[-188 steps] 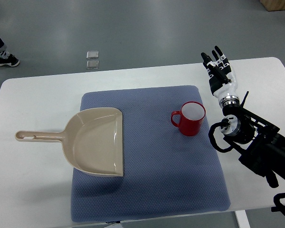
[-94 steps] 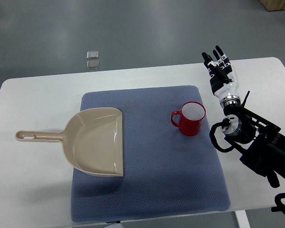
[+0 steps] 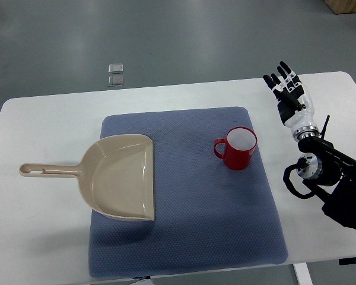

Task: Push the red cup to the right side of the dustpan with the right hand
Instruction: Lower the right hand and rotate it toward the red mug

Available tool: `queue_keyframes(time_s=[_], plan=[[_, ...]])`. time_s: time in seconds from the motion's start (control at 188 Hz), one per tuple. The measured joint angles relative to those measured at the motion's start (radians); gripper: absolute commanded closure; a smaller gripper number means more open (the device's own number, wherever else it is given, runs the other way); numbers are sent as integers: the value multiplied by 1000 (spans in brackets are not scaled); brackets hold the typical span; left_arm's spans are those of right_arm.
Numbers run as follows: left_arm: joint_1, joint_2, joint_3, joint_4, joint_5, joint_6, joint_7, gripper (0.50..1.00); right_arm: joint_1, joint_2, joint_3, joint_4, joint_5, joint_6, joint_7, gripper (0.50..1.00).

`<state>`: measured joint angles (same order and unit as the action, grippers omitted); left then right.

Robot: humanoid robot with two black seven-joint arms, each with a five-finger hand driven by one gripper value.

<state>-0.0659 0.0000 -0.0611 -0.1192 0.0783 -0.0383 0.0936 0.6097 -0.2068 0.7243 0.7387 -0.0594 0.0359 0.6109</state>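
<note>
One robot hand up, and we see the cup untouched on the mat.
Nearest us the blue mat [image 3: 184,237] covers the white worktop [image 3: 41,237]; on it the dustpan [image 3: 118,175] lies left, the red cup [image 3: 237,148] well right of it; beyond, our right robot hand [image 3: 292,95] hovers wide, fingers spread, holding nothing.

On the mat [image 3: 190,225], the cup [image 3: 237,148] stands right of the dustpan [image 3: 115,177].

red cup [image 3: 239,149], beige dustpan [image 3: 114,176], blue mat [image 3: 190,231]
</note>
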Motion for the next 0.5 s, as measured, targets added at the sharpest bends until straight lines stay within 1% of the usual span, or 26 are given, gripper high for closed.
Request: queue_keyframes(time_s=[0.244,0.5], plan=[[0,0,0,-1,0,0,0,500,-51,-21,0,3,-187,29,0,574],[0,0,0,-1,0,0,0,500,-92,-57,-2,8,-226,98,0,574]])
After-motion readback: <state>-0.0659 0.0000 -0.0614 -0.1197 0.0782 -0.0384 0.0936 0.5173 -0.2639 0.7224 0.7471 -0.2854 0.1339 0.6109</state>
